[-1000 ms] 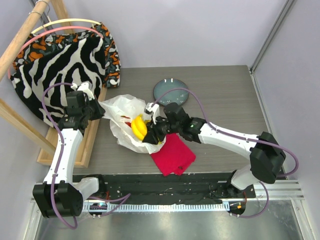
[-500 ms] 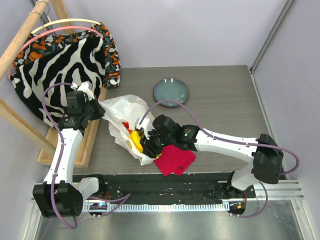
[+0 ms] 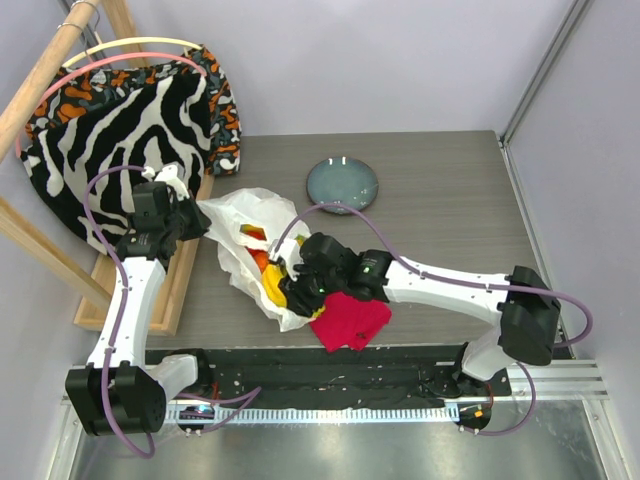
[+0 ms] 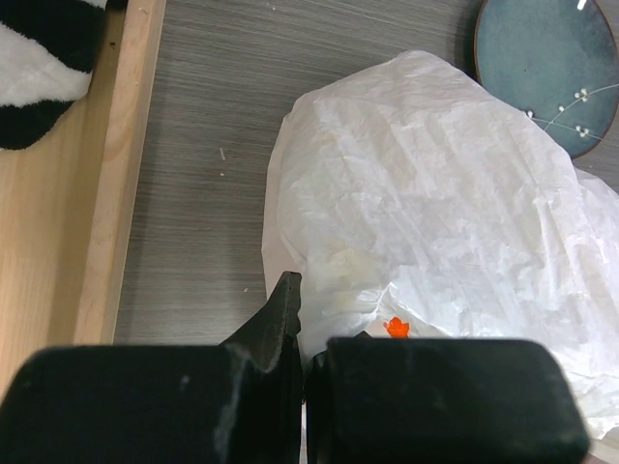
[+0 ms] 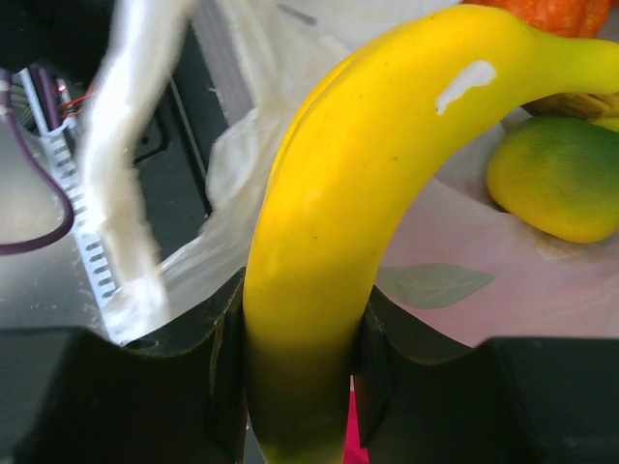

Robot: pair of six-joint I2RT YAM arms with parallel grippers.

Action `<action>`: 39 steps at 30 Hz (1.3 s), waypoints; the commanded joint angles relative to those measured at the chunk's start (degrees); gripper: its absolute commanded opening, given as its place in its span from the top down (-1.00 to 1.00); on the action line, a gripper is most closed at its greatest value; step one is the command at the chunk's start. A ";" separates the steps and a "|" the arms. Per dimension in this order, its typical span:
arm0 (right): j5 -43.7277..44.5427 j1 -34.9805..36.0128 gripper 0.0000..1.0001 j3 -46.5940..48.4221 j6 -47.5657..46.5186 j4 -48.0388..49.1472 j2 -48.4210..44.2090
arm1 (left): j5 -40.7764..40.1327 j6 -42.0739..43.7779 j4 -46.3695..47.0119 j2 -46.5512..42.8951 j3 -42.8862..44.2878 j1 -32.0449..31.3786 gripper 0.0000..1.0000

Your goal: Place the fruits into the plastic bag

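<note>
Nearest, the red cloth point(image 3: 348, 318) lies just beside the bag. Past it, the right gripper point(image 5: 300, 372) grasps 1 banana point(image 5: 329, 213) at the mouth of the plastic bag point(image 4: 435, 213), where a green fruit point(image 5: 566, 184) and an orange fruit point(image 5: 542, 12) already lie. Farther off, the left gripper point(image 4: 302, 319) is clenched, apparently pinching the bag's edge. The step in hand looks like delivering the banana. The next move likely calls for reaching deeper inside, then letting go.

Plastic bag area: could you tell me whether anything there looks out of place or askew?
Nothing looks spilled or damaged. Only the red cloth lies crumpled and askew beside the plastic bag, partly under the right arm.
</note>
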 commanded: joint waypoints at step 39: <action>8.34 -14.59 -0.74 32.73 4.36 0.74 18.19 | 2.75 -1.04 3.53 -0.18 0.20 -0.61 1.00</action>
